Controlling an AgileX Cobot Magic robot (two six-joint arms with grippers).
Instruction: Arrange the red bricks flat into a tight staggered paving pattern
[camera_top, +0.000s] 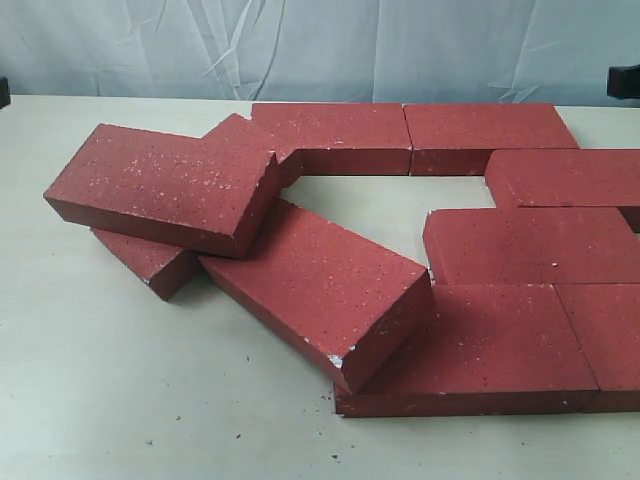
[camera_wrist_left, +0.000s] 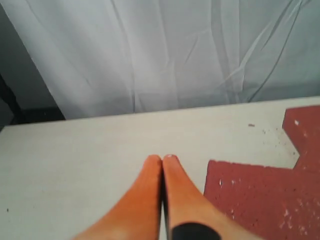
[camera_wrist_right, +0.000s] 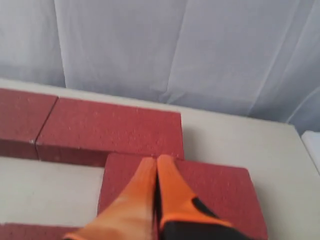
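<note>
Bricks look a little over half paved. Six red bricks lie flat and close on the pale surface, from 12 round to 5 o'clock, with a bare gap at centre. Three or four more are jumbled from 9 o'clock inward, and one tilted brick leans on a laid one. The blocks are thick, rectangular, rough and white-flecked. The left jaws and right jaws are pressed closed and hold nothing.

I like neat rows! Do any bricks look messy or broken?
Yes. On the left, the top brick lies crooked on others, and the middle brick leans tilted on a flat brick, its near corner chipped.
</note>
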